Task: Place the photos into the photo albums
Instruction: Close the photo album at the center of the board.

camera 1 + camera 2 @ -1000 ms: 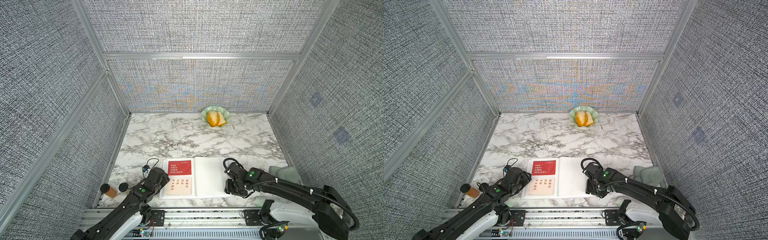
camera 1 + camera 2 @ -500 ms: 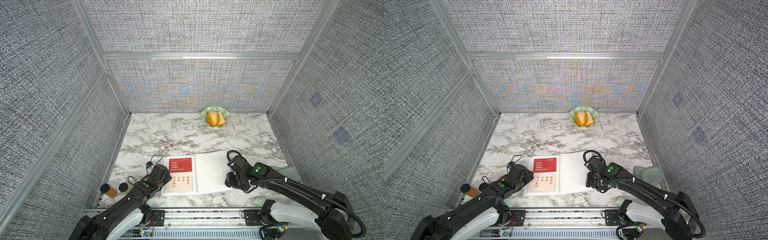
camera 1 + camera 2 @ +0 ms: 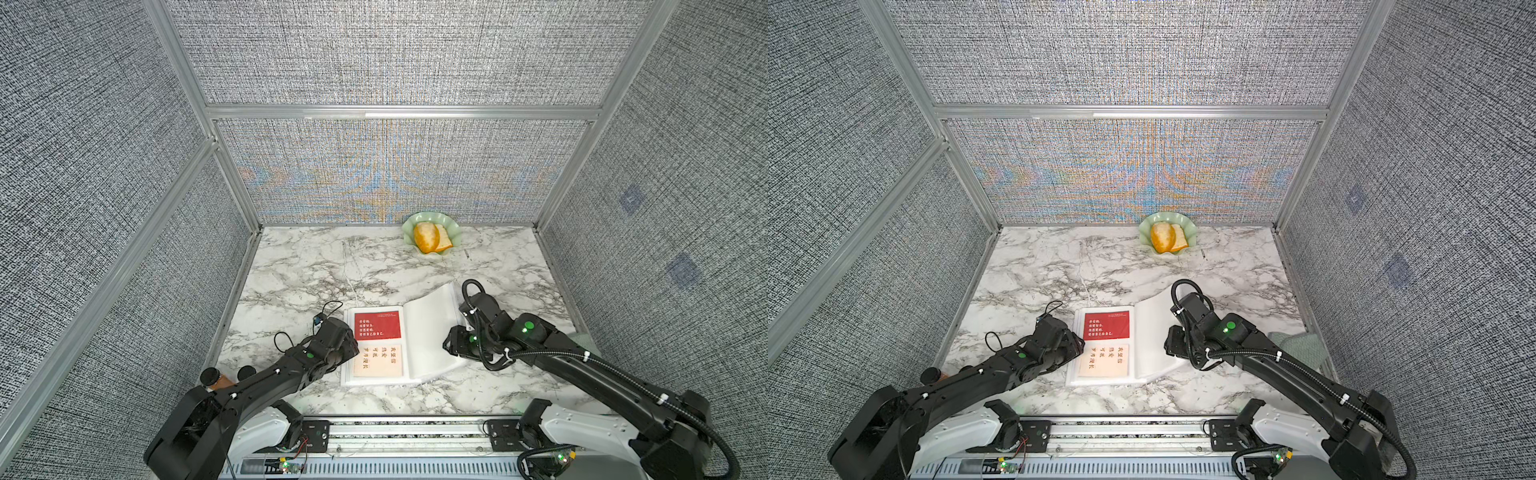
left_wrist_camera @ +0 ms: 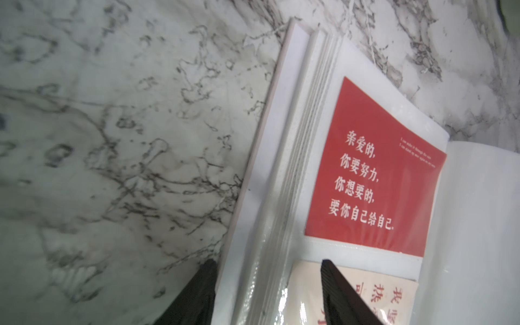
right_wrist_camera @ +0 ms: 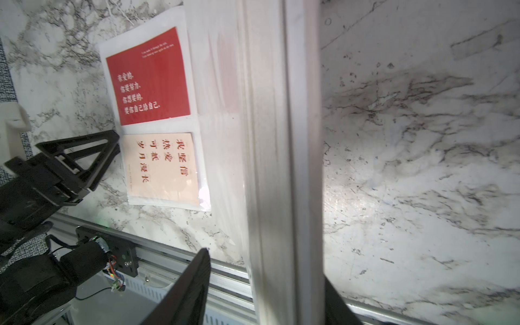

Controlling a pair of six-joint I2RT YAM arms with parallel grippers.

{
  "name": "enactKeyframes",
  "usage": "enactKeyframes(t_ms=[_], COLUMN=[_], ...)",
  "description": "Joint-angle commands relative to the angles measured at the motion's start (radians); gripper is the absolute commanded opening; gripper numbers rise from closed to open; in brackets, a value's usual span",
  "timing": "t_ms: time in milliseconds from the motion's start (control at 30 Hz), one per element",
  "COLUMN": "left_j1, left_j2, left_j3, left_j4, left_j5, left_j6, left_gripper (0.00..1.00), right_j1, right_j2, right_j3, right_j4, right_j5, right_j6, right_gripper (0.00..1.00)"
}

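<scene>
- The left gripper [image 4: 267, 292] straddles the photo album's [image 3: 428, 332] left-hand page stack near its outer edge, jaws spread.
- A red photo [image 3: 377, 325] and a cream photo [image 3: 378, 360] sit sleeved in the album's left page.
- The right gripper [image 5: 264, 287] clamps the album's raised right half.

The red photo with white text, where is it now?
In both top views the red photo sits in the open album's left page, directly above the cream photo, near the left gripper.

album [image 3: 428, 332] white pages | photos: red, white text [image 3: 377, 325]; cream, red-brown characters [image 3: 378, 360] | table [image 3: 316, 266] grey-veined marble
</scene>
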Motion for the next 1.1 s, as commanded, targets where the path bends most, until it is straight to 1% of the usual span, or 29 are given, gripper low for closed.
enactKeyframes(t_ms=[0,433,600,833,1067], left_j1=[-0.005,-0.061,-0.069,-0.087,-0.091], left_j2=[0.035,0.215,0.272,0.306,0.283], left_j3=[0.023,0.143,0.181,0.225,0.209], left_j4=[-0.003,0.081,0.097,0.1,0.09], left_j5=[0.08,0.129,0.144,0.154,0.135], left_j6=[0.021,0.044,0.052,0.061,0.053], left_gripper=[0.61,0.61,0.61,0.61,0.61], right_j1=[0.0,-0.006,-0.006,-0.003,0.017], right_j2=[0.008,0.067,0.087,0.139,0.205], right_j3=[0.047,0.135,0.152,0.187,0.201], right_j4=[-0.008,-0.002,0.023,0.056,0.123], right_j5=[0.003,0.009,-0.005,-0.027,-0.058], right_j6=[-0.018,-0.047,-0.051,-0.055,-0.046], right_gripper=[0.5,0.39,0.38,0.39,0.39])
